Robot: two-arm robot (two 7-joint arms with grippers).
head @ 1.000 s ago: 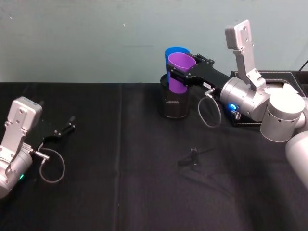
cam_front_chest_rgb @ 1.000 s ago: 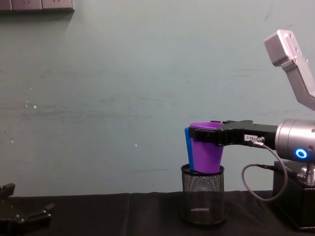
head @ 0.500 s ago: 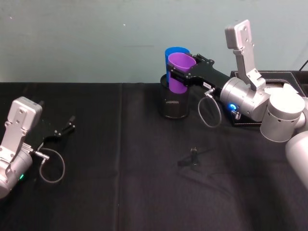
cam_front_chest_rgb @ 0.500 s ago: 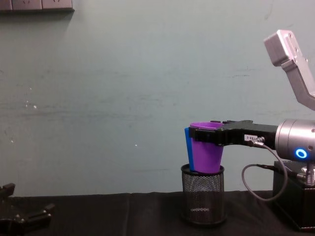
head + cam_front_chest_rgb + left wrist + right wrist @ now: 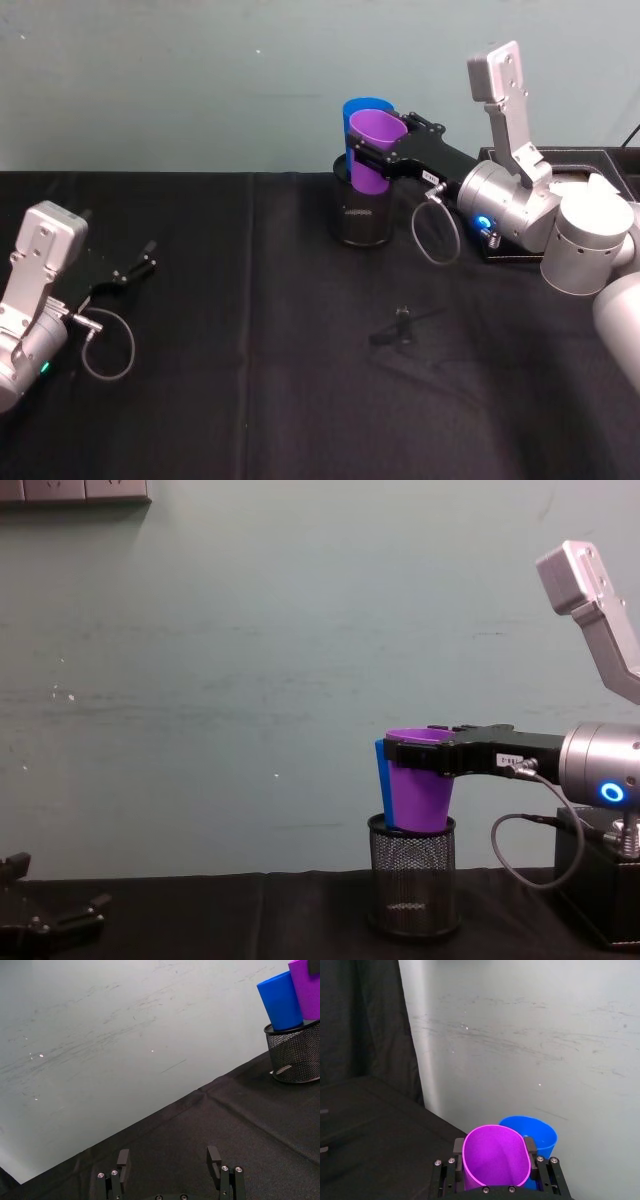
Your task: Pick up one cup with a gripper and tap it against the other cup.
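— What's it doing over there?

— The right gripper, the long black one with the small white label, is clamping the purple plastic tapered tumbler just under its rim. It's squeezing hard enough that the mouth is going oval.

— So it's lifted?

— The tumbler is hanging from the fingers, with its base dipping into the black wire-mesh pen holder right beneath the gripper. I'd say it's doing the tapping step.

— And the other cup?

— The bright blue plastic tumbler is standing in the same holder, just past the fingertips. The walls are looking pressed together, though I can't tell if they're truly touching.

— What next?

— Probably a small nudge forward, or a slight pull back and tap, done gently so the holder isn't tipping.

— How's the arm sitting?

— It's reaching in roughly level, with the blue light ring glowing at the wrist. The left gripper is lying idle far off to the side, fingers spread.
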